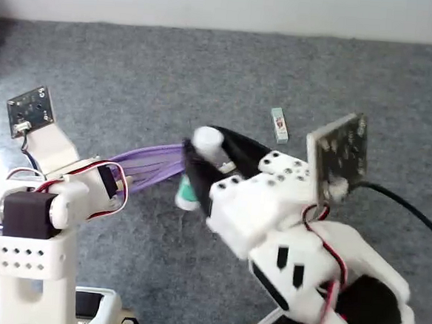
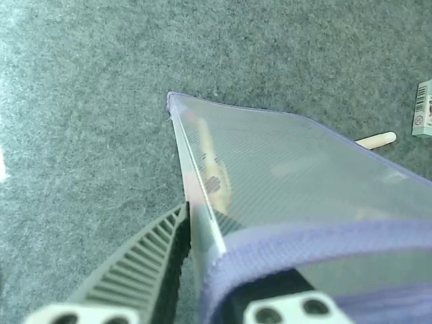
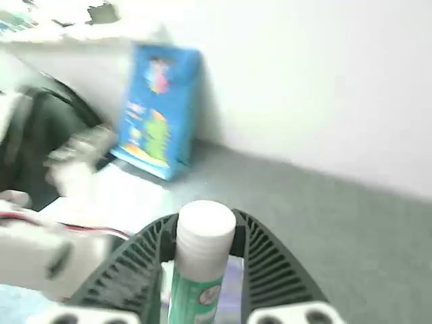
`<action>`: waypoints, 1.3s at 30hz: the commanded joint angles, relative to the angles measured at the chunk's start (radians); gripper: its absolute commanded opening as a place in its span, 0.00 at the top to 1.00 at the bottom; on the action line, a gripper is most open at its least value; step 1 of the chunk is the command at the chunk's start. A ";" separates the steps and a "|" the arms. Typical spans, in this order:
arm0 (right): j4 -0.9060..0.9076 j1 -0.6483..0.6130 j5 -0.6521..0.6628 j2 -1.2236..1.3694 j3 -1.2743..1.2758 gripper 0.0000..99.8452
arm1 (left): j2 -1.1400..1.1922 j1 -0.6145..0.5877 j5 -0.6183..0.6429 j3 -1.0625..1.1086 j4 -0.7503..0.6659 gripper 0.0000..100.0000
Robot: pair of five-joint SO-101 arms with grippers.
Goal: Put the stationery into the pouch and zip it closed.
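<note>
- The glue stick [image 3: 202, 251] stands upright between the fingers of the right gripper [image 3: 206, 227]. They are clamped on its white cap, and the green body hangs below the fingertips.
- In the high view it hangs right at the far end of the pouch [image 1: 147, 165], a see-through mesh sleeve with purple trim held off the grey surface [image 1: 355, 75].
- The left gripper [image 2: 202, 237] pinches the pouch by 1 trimmed end, its ribbed finger against the mesh. At least 1 slim item shows through the mesh, so I judge the filling partly done.
- The step in hand is feeding the glue stick through the mouth. The right gripper hides that end of the pouch, so I cannot tell how wide the mouth gapes.
- To do it well, lead with the stick's lower end, line it up along the pouch's length and slide it in low. Release only once most of the body is inside.
- The left arm should hold the pouch taut and level, since a sagging edge would catch the stick.
- The likeliest slip is the stick riding over the mesh and dropping onto the grey surface.
- 1 small block [image 1: 279, 126] lies apart on the grey surface and probably goes in too, before the zip.
</note>
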 commanded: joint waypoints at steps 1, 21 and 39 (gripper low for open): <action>-0.143 -0.110 0.153 0.005 0.028 0.99 | -0.009 -0.006 0.012 0.001 -0.025 0.99; -0.877 -0.148 0.517 0.004 0.678 0.99 | -0.012 -0.006 0.012 0.001 -0.025 0.99; -0.545 0.015 0.440 -0.097 0.594 0.85 | -0.012 -0.006 0.012 0.001 -0.025 0.99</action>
